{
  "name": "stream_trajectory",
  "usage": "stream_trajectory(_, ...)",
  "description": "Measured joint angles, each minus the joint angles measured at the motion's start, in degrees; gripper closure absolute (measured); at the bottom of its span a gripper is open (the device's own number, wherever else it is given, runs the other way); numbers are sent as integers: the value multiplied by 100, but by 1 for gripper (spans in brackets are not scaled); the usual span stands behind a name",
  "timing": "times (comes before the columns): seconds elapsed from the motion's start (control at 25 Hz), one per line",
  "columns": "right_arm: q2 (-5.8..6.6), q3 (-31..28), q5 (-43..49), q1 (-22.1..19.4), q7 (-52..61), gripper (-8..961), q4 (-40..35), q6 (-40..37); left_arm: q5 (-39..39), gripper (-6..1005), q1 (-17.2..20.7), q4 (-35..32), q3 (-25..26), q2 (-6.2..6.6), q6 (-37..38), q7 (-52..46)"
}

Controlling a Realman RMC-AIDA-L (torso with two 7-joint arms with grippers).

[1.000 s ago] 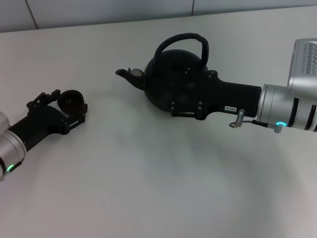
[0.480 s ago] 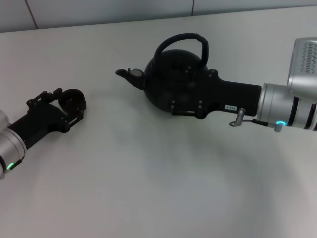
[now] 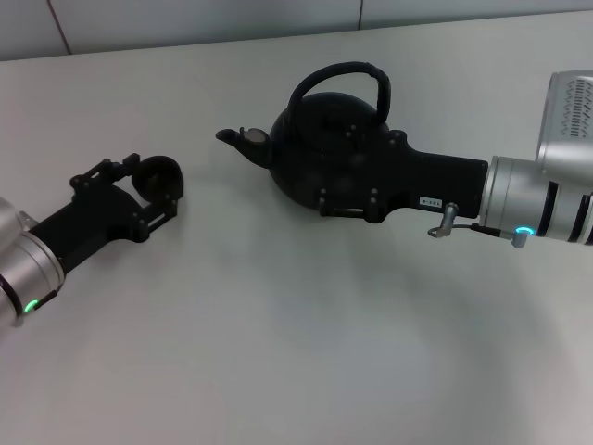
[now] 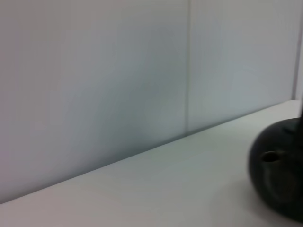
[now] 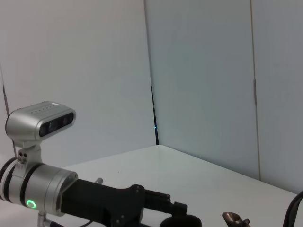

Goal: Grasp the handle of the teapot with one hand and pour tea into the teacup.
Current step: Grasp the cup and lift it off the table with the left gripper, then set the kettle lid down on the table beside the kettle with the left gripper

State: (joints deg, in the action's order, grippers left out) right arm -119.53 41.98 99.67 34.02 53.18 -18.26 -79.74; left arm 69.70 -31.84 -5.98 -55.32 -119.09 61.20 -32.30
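Left arm carries the cup toward the pot

From my seat, the only motion is on the left: the left gripper [image 3: 156,192] has swung up and to the right across the table [image 3: 296,352], taking the teacup [image 3: 157,176] along between its fingers, so the cup now sits clearly nearer the spout [image 3: 239,139] of the teapot [image 3: 324,153] than it did a second ago, though a gap of bare table is left between them. Half a second ago it had drawn slightly back from its earlier spot; now it is well past both. The left arm's silver wrist has come further into the head view with it.
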Motion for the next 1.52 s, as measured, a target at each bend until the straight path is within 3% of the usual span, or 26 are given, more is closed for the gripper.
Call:
stream_trajectory(1.0,0,48,0,-1,0,166,-2,0,0,262,-177,14,-837,-9,313,-224)
stream_trajectory(1.52,0,47,0,-1,0,166,-3,3,0,246,-183,52,-858,-9,255,-224)
